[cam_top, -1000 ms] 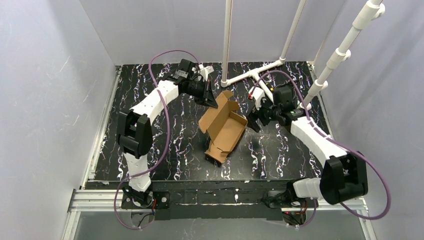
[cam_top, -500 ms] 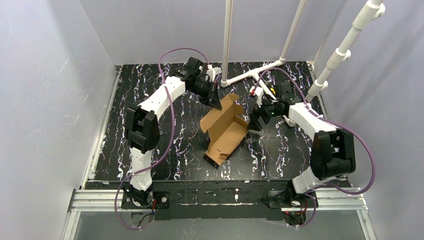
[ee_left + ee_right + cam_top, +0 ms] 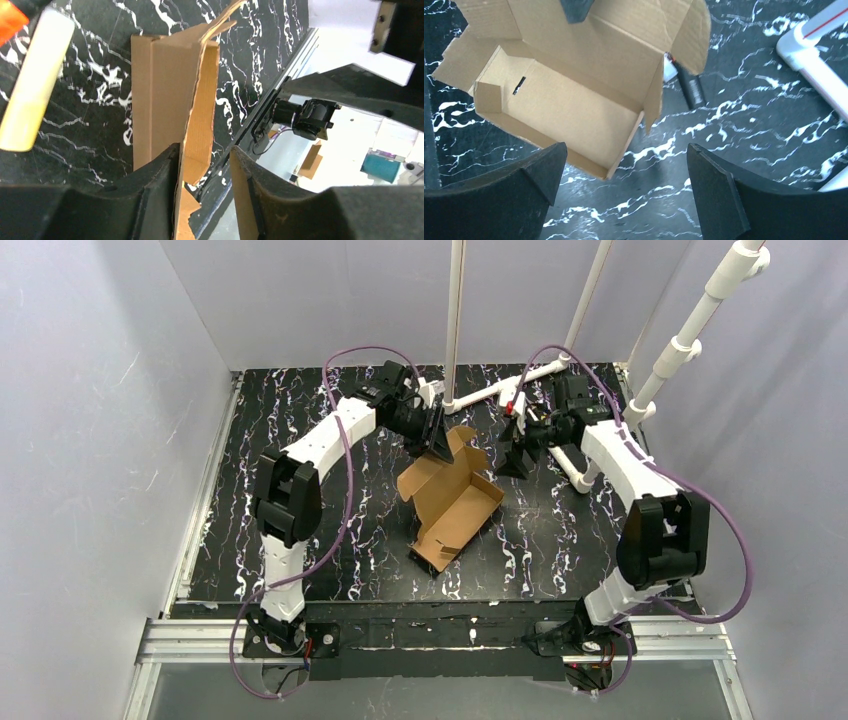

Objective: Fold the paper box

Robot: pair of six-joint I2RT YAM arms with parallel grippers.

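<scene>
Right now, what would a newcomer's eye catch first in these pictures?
A brown paper box, half folded with flaps up, lies in the middle of the black marbled table. The left gripper straddles its far flap, jaws apart; the right gripper hangs wide open to its right, clear of it.

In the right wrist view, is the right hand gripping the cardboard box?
No: the right hand holds its fingers wide apart, closed on nothing, with the open cardboard box lying on the table past them.

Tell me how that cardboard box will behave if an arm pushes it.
The paper box probably slides easily: thin, empty cardboard on a smooth table. Its raised lid flap likely flexes at the creases rather than staying rigid.
</scene>
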